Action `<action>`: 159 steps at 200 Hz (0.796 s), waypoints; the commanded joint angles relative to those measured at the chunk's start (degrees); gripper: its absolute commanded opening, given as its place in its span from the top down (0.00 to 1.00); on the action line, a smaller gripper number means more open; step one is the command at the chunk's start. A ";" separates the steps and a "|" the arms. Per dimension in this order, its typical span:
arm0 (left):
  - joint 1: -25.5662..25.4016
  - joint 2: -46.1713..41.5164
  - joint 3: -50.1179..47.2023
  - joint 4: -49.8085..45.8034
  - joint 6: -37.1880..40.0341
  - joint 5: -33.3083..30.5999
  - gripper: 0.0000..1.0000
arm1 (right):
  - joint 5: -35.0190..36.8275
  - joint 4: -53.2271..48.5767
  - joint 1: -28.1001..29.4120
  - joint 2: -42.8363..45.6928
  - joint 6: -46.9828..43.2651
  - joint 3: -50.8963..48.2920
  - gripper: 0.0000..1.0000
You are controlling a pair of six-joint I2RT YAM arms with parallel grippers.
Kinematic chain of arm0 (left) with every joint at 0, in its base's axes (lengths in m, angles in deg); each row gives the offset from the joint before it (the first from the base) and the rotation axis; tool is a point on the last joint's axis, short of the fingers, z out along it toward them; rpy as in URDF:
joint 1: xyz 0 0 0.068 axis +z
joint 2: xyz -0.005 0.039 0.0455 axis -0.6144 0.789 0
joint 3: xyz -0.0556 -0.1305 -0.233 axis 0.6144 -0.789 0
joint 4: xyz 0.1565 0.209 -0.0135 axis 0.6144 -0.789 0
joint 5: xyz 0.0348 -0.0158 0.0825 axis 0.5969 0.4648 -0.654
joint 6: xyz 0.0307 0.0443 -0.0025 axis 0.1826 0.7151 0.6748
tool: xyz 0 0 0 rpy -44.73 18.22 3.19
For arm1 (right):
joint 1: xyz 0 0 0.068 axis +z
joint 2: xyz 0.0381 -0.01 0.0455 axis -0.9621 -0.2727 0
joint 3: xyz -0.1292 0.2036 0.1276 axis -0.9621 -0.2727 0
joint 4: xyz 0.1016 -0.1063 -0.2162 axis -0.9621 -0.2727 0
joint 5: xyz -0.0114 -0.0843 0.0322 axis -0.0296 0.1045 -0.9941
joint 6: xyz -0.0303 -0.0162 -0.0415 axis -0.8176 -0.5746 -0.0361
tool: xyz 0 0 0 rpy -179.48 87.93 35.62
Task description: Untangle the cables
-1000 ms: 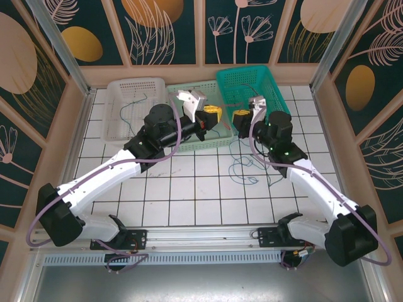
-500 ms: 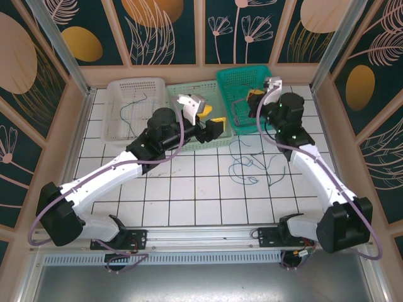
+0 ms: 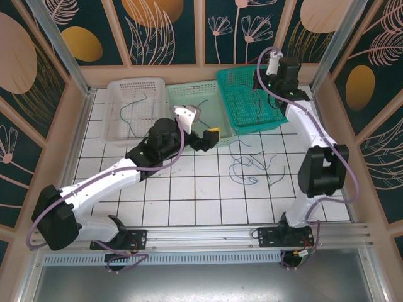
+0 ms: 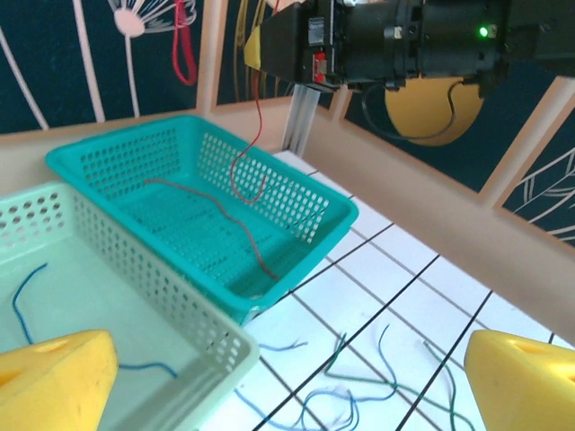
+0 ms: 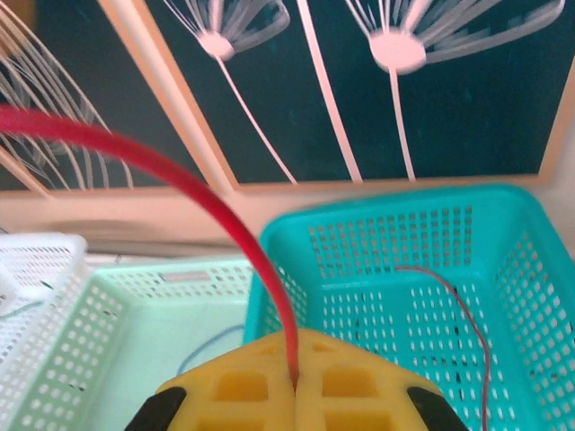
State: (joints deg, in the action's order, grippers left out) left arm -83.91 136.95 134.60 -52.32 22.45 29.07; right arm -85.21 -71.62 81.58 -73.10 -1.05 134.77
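Jaws of the right gripper (image 5: 295, 384) clamp the red cable (image 5: 225, 211), which trails down into the teal basket (image 4: 296, 193) at 1 o'clock; the left gripper (image 3: 211, 134) gapes empty. Best to lower until its slack coils inside the walls, then release. Other cables (image 3: 252, 165) sprawl on the worktop (image 3: 189, 189) toward 3 o'clock, with free tiles around them.

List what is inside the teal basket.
A thin red cable trails across the floor of the teal basket and another hangs into it from the right end effector, shut on that second cable. The near wall hides the floor strip behind it in the left wrist view.
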 commanded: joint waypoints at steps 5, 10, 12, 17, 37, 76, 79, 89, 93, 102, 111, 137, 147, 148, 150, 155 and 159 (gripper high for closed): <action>0.31 -1.93 -2.76 -0.03 -1.39 -2.11 0.01 | 1.58 -8.33 -0.62 -7.24 0.06 7.68 1.00; 0.32 -2.03 -3.03 -0.11 -1.60 -2.19 0.01 | 2.03 -9.98 -0.67 -8.84 0.14 9.30 1.00; 0.34 -2.10 -3.17 -0.11 -1.66 -2.17 0.02 | 2.16 -10.60 -0.71 -9.54 0.18 10.04 1.00; 0.38 -2.21 -3.34 -0.25 -1.77 -2.18 0.02 | 2.39 -12.29 -0.70 -11.11 0.24 11.74 1.00; 0.38 -2.60 -4.29 -0.23 -2.01 -2.40 0.01 | 2.17 -20.18 -0.96 -17.59 0.01 19.57 1.00; 0.30 -3.17 -5.01 -0.72 -2.10 -3.12 0.01 | 2.00 -26.06 -1.71 -23.10 0.99 25.34 1.00; 0.29 -3.17 -5.09 -0.71 -2.09 -3.08 0.01 | 1.90 -25.97 -1.88 -23.08 1.13 25.13 1.00; 0.33 -3.26 -5.18 -0.69 -2.21 -3.14 0.02 | 1.38 -25.75 -2.27 -23.08 1.67 24.36 1.00; 0.34 -3.26 -5.19 -0.66 -2.24 -3.16 0.01 | 1.06 -25.88 -2.46 -23.08 1.84 24.17 1.00; 0.33 -3.27 -5.25 -0.66 -2.32 -3.25 0.02 | 0.24 -26.28 -2.74 -23.36 1.87 23.92 1.00; 0.34 -3.26 -5.27 -0.73 -2.28 -3.24 0.01 | -0.55 -27.30 -2.87 -23.72 1.27 24.13 0.90; 0.33 -3.03 -5.03 -0.59 -2.39 -2.95 0.01 | 0.12 -30.24 -2.92 -24.37 -1.10 25.37 0.37; 0.31 -2.92 -5.10 -0.62 -2.53 -2.90 0.01 | 0.58 -30.18 -2.88 -23.49 -1.68 24.89 0.31; 0.35 -2.91 -5.10 -0.63 -2.57 -2.90 0.01 | 0.64 -30.15 -2.90 -23.37 -1.71 24.85 0.30; 0.33 -2.84 -5.10 -0.68 -2.61 -2.90 0.01 | 0.73 -30.17 -2.87 -23.10 -1.74 24.78 0.28; 0.34 -2.75 -5.18 -0.66 -2.69 -2.90 0.01 | 0.94 -30.24 -2.91 -22.43 -1.95 24.65 0.26; 0.26 -2.73 -5.19 -0.73 -2.87 -2.84 0.01 | 0.96 -30.34 -2.82 -21.85 -2.05 24.50 0.24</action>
State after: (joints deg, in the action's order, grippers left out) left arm -83.93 134.96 129.75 -53.02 20.66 26.34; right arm -84.31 -99.07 78.56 -96.75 -1.38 158.03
